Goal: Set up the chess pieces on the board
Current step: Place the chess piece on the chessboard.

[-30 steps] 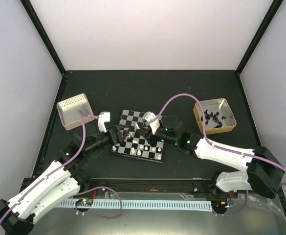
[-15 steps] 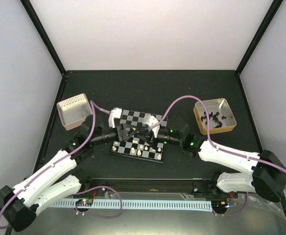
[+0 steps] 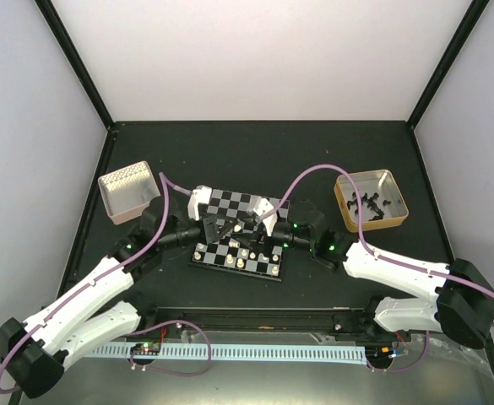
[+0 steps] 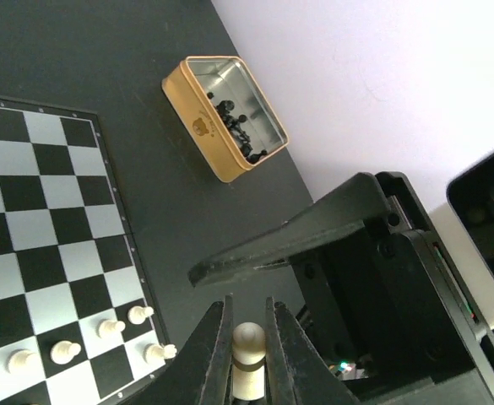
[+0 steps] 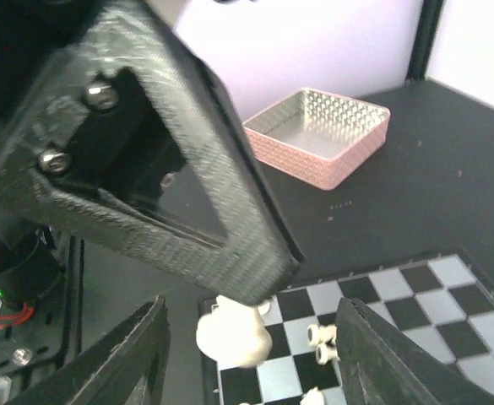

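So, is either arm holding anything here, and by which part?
The left gripper holds one cream-white chess piece, jaws shut across its body below the head. The right gripper stands open, gripping nothing.

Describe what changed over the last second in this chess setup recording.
The left pincer swung right from beside the board to over it and shut on a cream chess piece; the right pincer opened, letting it go. The board, standing pieces and both tins stayed put.

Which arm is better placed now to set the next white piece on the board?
Left: the left tool is shut on a cream-white piece close to the board; the right tool stands open.
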Controlling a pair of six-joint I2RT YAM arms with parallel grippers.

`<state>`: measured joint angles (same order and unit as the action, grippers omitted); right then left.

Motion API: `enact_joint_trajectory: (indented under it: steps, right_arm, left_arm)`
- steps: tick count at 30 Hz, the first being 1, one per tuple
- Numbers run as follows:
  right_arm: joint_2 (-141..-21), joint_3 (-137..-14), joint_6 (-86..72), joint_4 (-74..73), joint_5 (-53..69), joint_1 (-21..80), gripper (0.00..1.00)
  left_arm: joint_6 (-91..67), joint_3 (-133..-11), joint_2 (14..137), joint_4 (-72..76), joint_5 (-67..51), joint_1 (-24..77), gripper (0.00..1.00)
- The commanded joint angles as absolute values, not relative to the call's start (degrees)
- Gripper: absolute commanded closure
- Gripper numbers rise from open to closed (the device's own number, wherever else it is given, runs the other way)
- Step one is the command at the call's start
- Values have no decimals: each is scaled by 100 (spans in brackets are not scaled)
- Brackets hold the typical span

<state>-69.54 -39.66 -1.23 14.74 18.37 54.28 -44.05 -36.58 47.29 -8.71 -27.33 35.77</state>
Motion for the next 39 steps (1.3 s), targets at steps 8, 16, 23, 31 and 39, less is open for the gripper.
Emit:
enact_joint_trajectory:
  steps: [8,16,23,31,39]
  right_arm:
    - [-6093,-3640,-1882,1237,54,5370,33]
    - [-6290,-3942,-3423,-132,-837,4632,33]
    - [-6701,-3643,-4393,-563,-142,3418,34]
    - [-6777,-3496,-4354,-541,-46,3192,34]
    - [-6906,-3550,-4236,-558,11,3104,34]
  left_arm:
    - [-2438,-3455,4410,-607,-1242,3622,98]
    - [-1618,-3459,5332,-50,-667,3946,99]
    - [-1441,-3775,6732,574,-263,4222,99]
    - [-1702,-5063,8807,104,66,4325,99]
    - [-1664,-5355,9532,31,287,4440,97]
